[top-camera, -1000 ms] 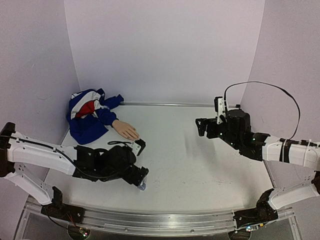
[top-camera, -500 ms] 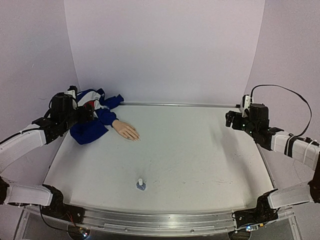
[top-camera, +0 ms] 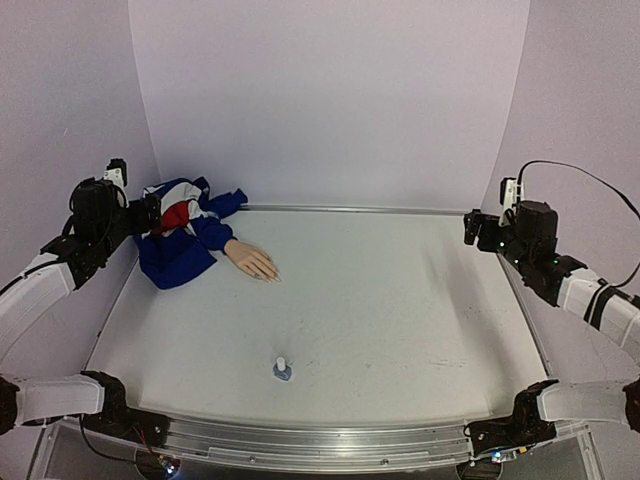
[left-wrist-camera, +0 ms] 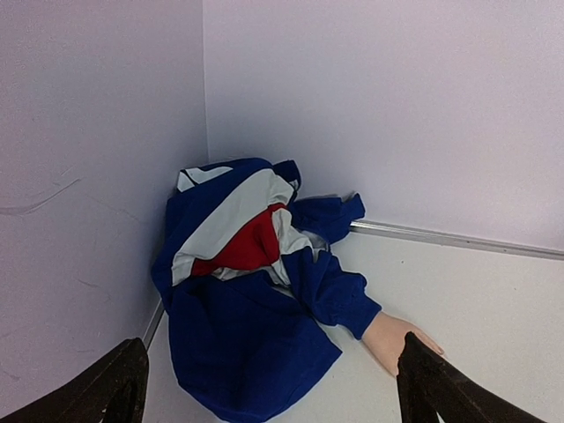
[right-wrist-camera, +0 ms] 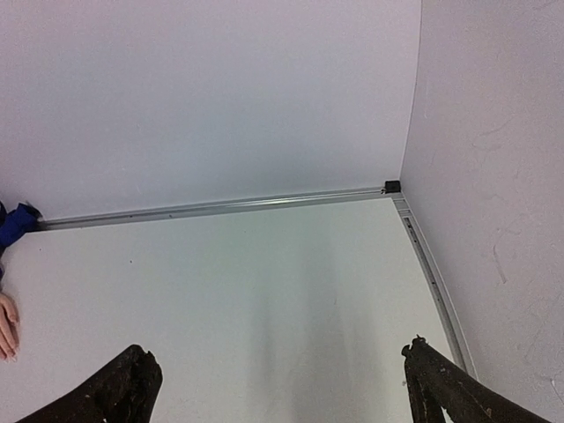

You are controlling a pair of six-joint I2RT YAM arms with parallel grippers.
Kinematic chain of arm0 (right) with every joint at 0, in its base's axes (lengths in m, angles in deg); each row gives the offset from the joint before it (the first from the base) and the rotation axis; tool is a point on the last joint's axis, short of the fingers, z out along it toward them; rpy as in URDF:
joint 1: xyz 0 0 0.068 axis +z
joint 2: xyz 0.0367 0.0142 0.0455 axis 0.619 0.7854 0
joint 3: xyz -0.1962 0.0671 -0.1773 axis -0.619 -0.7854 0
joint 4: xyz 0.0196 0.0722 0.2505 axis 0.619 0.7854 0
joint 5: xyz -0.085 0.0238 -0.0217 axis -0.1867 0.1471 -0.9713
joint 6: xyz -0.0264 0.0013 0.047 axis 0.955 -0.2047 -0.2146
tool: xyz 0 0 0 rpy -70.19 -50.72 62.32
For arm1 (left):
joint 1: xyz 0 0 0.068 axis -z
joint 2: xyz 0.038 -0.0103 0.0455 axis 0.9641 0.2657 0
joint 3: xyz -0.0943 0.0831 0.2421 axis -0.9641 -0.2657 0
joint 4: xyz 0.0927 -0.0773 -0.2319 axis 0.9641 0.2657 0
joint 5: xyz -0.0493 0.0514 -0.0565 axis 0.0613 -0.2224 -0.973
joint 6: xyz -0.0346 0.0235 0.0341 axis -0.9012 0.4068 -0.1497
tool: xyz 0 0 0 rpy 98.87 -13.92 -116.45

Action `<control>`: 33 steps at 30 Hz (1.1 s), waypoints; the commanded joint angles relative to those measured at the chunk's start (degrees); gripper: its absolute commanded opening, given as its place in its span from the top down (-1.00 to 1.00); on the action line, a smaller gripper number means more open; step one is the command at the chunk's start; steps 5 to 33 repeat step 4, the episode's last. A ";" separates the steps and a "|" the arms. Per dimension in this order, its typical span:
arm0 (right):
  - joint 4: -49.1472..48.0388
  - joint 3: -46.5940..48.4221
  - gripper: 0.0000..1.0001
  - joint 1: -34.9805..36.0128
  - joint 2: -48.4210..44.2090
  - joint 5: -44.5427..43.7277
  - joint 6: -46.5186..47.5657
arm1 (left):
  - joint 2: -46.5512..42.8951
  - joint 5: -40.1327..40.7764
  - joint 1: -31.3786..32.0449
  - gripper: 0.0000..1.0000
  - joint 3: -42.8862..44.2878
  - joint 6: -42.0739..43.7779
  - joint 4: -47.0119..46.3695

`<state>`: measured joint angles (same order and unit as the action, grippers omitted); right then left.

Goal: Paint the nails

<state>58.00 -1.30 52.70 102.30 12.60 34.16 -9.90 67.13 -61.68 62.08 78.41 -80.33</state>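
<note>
A peach mannequin hand (top-camera: pixel 252 260) lies palm down at the back left, sticking out of a blue, red and white sleeve (top-camera: pixel 178 240). Its nails are too small to make out from above. My left gripper (top-camera: pixel 150 215) hovers open over the sleeve near the left wall. In the left wrist view the sleeve (left-wrist-camera: pixel 247 300) fills the gap between the wide-apart fingers (left-wrist-camera: pixel 115 388), and the hand (left-wrist-camera: pixel 392 339) is partly hidden by the right finger. My right gripper (top-camera: pixel 478 230) hangs open and empty at the far right. A small blue-based bottle (top-camera: pixel 283 370) stands alone near the front.
Lilac walls close off the left, back and right sides. A metal rail (top-camera: pixel 340 209) runs along the foot of the back wall, and its corner (right-wrist-camera: pixel 392 187) shows in the right wrist view. The mannequin hand's fingers (right-wrist-camera: pixel 7 326) peek in at that view's left edge.
My left arm has left the bottle at the front and swung back to the far left, over the sleeve. My right arm has pulled back towards the right wall.
</note>
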 commanded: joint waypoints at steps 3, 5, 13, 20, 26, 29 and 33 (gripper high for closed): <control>-3.55 0.77 -0.97 0.04 -5.27 -2.90 1.48 | -0.22 -1.18 -0.25 -0.99 1.96 -1.45 -2.11; -3.08 0.98 -0.97 0.04 -5.78 -3.95 0.77 | -0.20 -1.59 -0.27 -0.99 1.83 -1.66 -2.16; -3.08 0.98 -0.97 0.04 -5.78 -3.95 0.77 | -0.20 -1.59 -0.27 -0.99 1.83 -1.66 -2.16; -3.08 0.98 -0.97 0.04 -5.78 -3.95 0.77 | -0.20 -1.59 -0.27 -0.99 1.83 -1.66 -2.16; -3.08 0.98 -0.97 0.04 -5.78 -3.95 0.77 | -0.20 -1.59 -0.27 -0.99 1.83 -1.66 -2.16; -3.08 0.98 -0.97 0.04 -5.78 -3.95 0.77 | -0.20 -1.59 -0.27 -0.99 1.83 -1.66 -2.16; -3.08 0.98 -0.97 0.04 -5.78 -3.95 0.77 | -0.20 -1.59 -0.27 -0.99 1.83 -1.66 -2.16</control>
